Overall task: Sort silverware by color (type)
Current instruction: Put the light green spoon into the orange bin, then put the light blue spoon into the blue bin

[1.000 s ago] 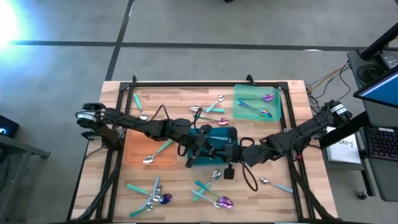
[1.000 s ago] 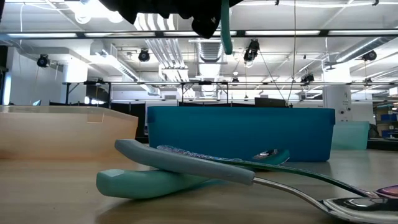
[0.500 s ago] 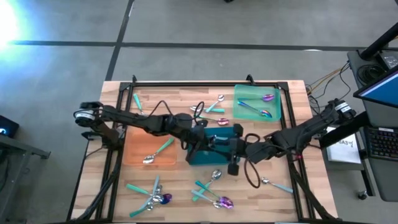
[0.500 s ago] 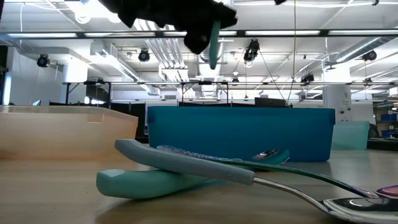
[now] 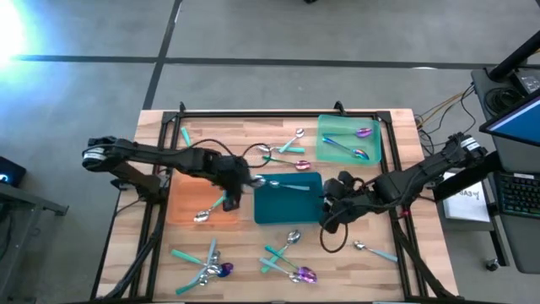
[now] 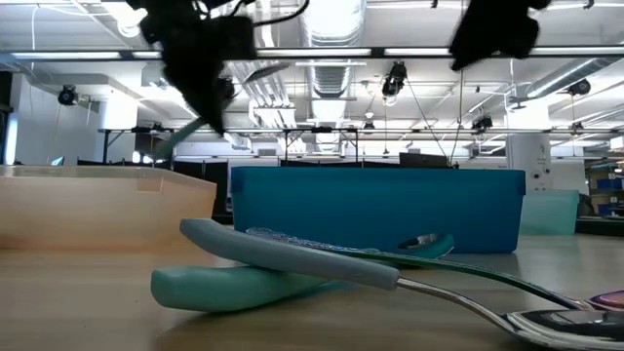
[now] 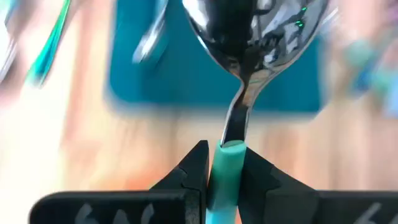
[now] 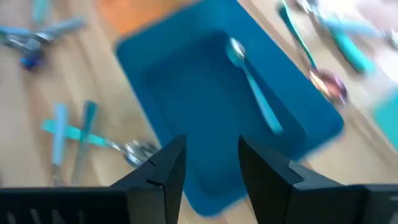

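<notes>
Left claw [image 5: 236, 187] carried its spoon [image 7: 252, 37] back toward the orange tray [image 5: 181, 211].

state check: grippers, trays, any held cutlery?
left gripper: shut on a teal-handled spoon, lifted
right gripper: open, empty, above the blue tray
blue tray: holds one teal-handled spoon
orange tray: holds one spoon
green tray: holds iridescent pieces
loose silverware: scattered on the table
</notes>
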Motion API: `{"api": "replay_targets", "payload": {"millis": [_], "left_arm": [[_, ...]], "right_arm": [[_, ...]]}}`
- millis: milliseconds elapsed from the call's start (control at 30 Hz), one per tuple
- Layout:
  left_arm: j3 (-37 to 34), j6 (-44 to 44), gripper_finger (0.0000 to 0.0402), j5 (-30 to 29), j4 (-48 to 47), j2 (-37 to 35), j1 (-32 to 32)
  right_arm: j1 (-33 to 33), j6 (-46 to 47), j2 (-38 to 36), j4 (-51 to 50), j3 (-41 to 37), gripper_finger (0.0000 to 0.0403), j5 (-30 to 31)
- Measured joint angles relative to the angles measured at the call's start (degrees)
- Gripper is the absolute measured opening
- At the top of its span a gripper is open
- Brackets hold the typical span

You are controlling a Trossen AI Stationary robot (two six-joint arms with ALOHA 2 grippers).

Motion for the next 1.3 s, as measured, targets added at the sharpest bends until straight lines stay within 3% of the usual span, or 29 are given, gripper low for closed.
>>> {"api": "replay_targets", "payload": {"millis": [133, 267, 567, 767, 967, 1300], "left_arm": [[-0.1, -5.27, 0.0032, -3.62, -11.66, -1.24, 0.04], [-1.3, -7.19, 0.0032, -3.46, -15.97, -1.18, -0.04], [-8.76, -9.23, 0.0054, -2.56, -16.59, -0.04, -0.04], [-9.03, -11.14, 0.0068, -1.98, -16.25, 0.17, -0.04], [-6.4, -11.15, 0.0071, 1.41, -16.16, 0.06, -0.26], [-1.37, -10.25, 0.0072, 1.61, -15.1, 0.04, -1.28]], "right_arm": [[-0.02, 6.09, 0.43, -3.99, -0.34, 0.0127, -2.73], [0.0, 10.09, 1.49, -4.72, -0.47, 0.0123, -9.16], [1.18, 19.07, 4.8, -8.96, -0.66, 0.0123, -24.22], [2.73, 26.09, 7.15, -14.87, -0.71, 0.0123, -37.26], [6.52, 29.13, 10.84, -15.0, -0.78, 0.0123, -39.81], [13.24, 30.69, 18.67, -17.29, -1.04, 0.0123, -47.27]]}}
